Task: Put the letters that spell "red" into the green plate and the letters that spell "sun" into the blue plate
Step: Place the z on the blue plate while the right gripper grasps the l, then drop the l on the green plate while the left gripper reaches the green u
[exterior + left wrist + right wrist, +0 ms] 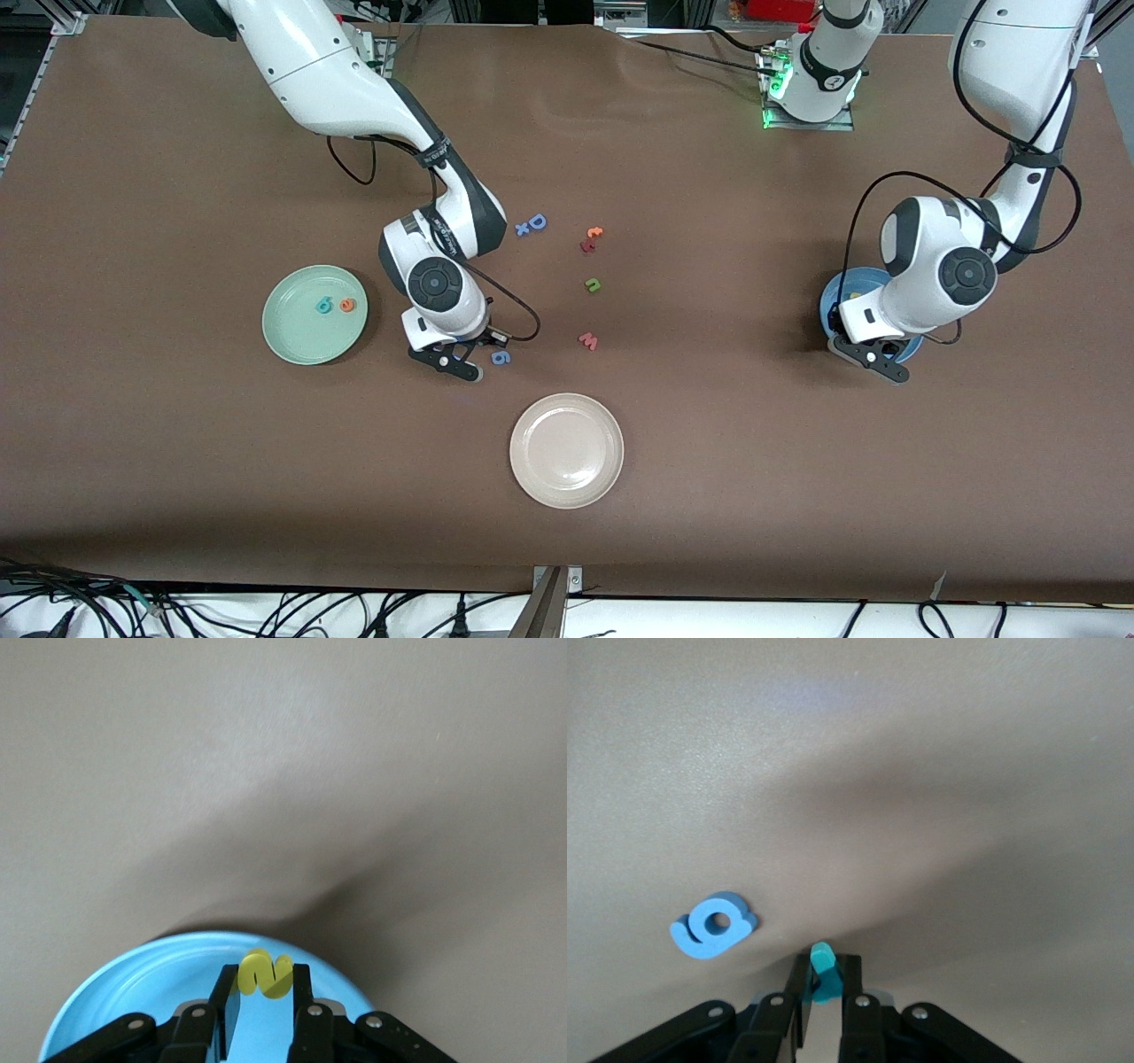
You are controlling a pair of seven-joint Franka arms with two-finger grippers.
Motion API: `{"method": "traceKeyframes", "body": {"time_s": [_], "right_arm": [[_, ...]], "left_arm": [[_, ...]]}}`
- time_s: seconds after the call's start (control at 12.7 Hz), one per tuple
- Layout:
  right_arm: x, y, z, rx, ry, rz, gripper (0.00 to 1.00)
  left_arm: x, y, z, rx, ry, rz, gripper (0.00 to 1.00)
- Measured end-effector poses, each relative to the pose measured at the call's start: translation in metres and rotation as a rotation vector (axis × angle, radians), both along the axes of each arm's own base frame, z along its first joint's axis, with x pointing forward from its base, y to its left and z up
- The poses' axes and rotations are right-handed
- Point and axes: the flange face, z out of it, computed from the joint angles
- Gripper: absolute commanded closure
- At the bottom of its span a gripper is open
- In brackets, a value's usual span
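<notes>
1. Two jaw pairs are clamped on letters: the right gripper [824, 992] pinches a teal letter [822, 962], seemingly the "r", low over the table [177, 487] beside a blue "6"-like letter [500, 357].
2. Toward the right arm's end lies the green plate [292, 341], holding the teal "d" [324, 306] and orange "e" [347, 306]; that arm is nearer.
3. Over the blue plate [133, 992], the left gripper [261, 1010] holds a yellow letter [264, 973].
4. Mid-table, the green "n" [594, 284] waits.
</notes>
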Motion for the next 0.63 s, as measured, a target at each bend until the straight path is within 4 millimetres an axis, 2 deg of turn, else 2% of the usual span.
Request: {"method": "traceKeyframes", "body": {"time_s": [0.16, 0.31, 0.55, 0.63], "right_arm": [[0.005, -0.014, 0.018, -0.023, 0.026, 0.063, 0.99], [0.012, -0.041, 0.042, -0.052, 0.074, 0.145, 0.99], [0.025, -0.100, 0.064, -0.050, 0.119, 0.268, 0.99], [0.026, -0.125, 0.066, -0.039, 0.136, 0.318, 0.99]], "left_arm": [[-0.004, 0.014, -0.002, 0.001, 0.029, -0.030, 0.76], [-0.006, 0.028, -0.004, 0.000, 0.045, -0.041, 0.74], [-0.013, 0.044, -0.010, -0.004, 0.068, -0.037, 0.62], [-0.015, 0.046, -0.013, -0.004, 0.075, -0.036, 0.50]]}}
